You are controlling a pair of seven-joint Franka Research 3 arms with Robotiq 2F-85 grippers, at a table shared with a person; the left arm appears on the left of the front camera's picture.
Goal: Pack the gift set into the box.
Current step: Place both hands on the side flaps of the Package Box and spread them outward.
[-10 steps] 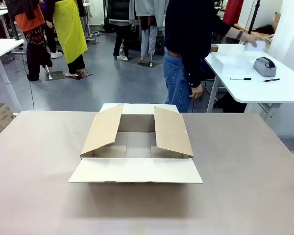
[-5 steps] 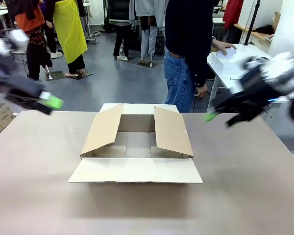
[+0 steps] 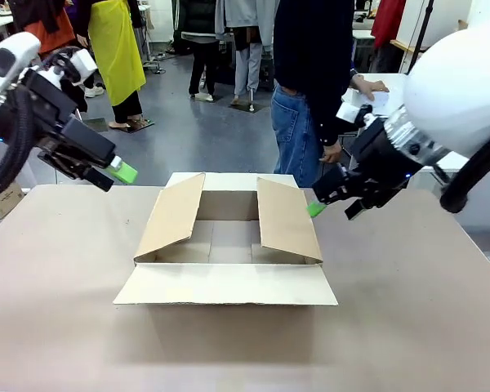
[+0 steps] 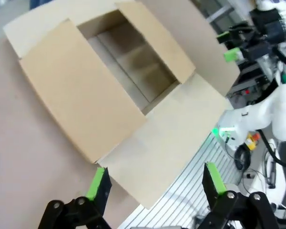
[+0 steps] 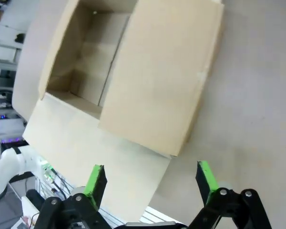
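The box point(image 3: 227, 241) is a brown cardboard carton in the middle of the table, with its front and back flaps spread, its side flaps leaning inward and nothing inside. It also shows in the left wrist view point(image 4: 109, 71) and in the right wrist view point(image 5: 133, 76). My left gripper point(image 3: 121, 173) hovers above the table, left of the box's far left corner. In its wrist view the left gripper point(image 4: 155, 181) is open and holds nothing. My right gripper point(image 3: 316, 207) hangs close to the box's right flap. The right gripper point(image 5: 150, 176) is open and holds nothing. The gift set is out of view.
A person point(image 3: 310, 82) stands at the far side just behind the box, with one hand point(image 3: 367, 82) on a white side table point(image 3: 381, 104) at the right. A small cardboard box point(image 3: 0, 194) sits on the floor at far left. Bare tabletop surrounds the carton.
No arm showed a second ago. Both arms have swung in from the sides and come near the box, the right one nearly to its right flap. The person's arm has drawn back.
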